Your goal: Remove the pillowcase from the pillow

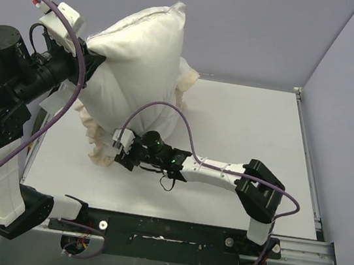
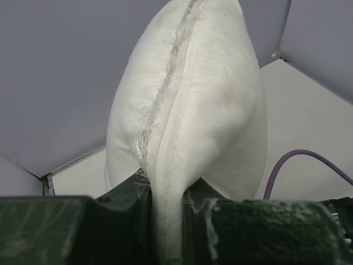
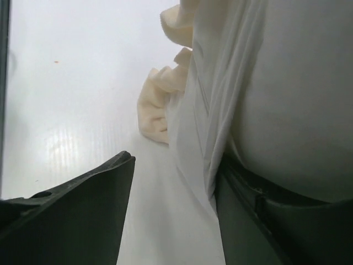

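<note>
The pillow (image 1: 141, 61) is being held upright by its seam in the clamped left gripper (image 2: 170, 203), the pillowcase (image 1: 95, 135) below being straddled by the right gripper (image 1: 120, 153)'s parted jaws.

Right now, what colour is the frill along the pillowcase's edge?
Pale peach-beige; the frill shows best in the right wrist view.

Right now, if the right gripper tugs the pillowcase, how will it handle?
Probably floppy: the pillowcase hangs in folds around the lower part of the pillow. Likely light and thin, since it drapes in pleats beside the open right gripper. It may drag the pillow along, as the left gripper pinches only the pillow's seam.
</note>
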Robot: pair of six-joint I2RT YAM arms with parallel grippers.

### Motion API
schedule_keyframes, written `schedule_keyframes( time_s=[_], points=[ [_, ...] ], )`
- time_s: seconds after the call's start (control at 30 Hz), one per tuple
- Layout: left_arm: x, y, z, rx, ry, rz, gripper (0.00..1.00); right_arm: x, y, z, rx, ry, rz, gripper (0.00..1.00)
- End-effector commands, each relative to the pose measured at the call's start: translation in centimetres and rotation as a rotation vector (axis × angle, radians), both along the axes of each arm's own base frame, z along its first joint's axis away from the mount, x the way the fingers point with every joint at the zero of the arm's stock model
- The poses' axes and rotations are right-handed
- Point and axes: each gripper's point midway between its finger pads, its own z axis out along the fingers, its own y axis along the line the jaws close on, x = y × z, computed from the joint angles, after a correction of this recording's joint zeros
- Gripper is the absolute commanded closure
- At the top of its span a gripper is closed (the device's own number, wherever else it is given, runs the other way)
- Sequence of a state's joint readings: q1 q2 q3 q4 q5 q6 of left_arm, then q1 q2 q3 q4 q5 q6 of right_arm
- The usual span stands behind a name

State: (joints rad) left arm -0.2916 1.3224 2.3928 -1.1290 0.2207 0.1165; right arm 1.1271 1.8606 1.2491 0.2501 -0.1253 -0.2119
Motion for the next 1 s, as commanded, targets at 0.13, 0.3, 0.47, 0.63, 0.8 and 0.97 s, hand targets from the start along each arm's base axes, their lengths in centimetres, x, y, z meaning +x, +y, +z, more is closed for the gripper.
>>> schedule_keyframes(
  time_s=[0.13, 0.3, 0.47, 0.63, 0.8, 0.97],
  points=[
    [-6.3, 1.9, 13.8, -0.134, -0.568, -0.003, 1.00, 3.2, -7.9, 13.3, 0.299, 0.281, -0.090, 0.27],
    [-7.0, 1.2, 12.6, -0.118, -0.539, -0.051, 1.00, 6.0, -14.2, 21.7, 0.470, 0.288, -0.166, 0.21],
    [-6.8, 0.1, 10.5, -0.102, -0.464, -0.110, 1.00, 9.5, -18.9, 24.4, 0.573, 0.363, -0.283, 0.20],
    [-6.7, -1.7, 7.6, -0.077, -0.352, -0.215, 1.00, 13.4, -20.0, 25.4, 0.607, 0.410, -0.403, 0.22],
    [-6.5, -1.7, 7.1, -0.065, -0.344, -0.214, 1.00, 13.6, -17.7, 23.9, 0.580, 0.483, -0.409, 0.22],
    [-6.5, -1.8, 6.9, -0.058, -0.342, -0.225, 1.00, 12.8, -15.4, 18.6, 0.465, 0.538, -0.471, 0.24]
  ],
)
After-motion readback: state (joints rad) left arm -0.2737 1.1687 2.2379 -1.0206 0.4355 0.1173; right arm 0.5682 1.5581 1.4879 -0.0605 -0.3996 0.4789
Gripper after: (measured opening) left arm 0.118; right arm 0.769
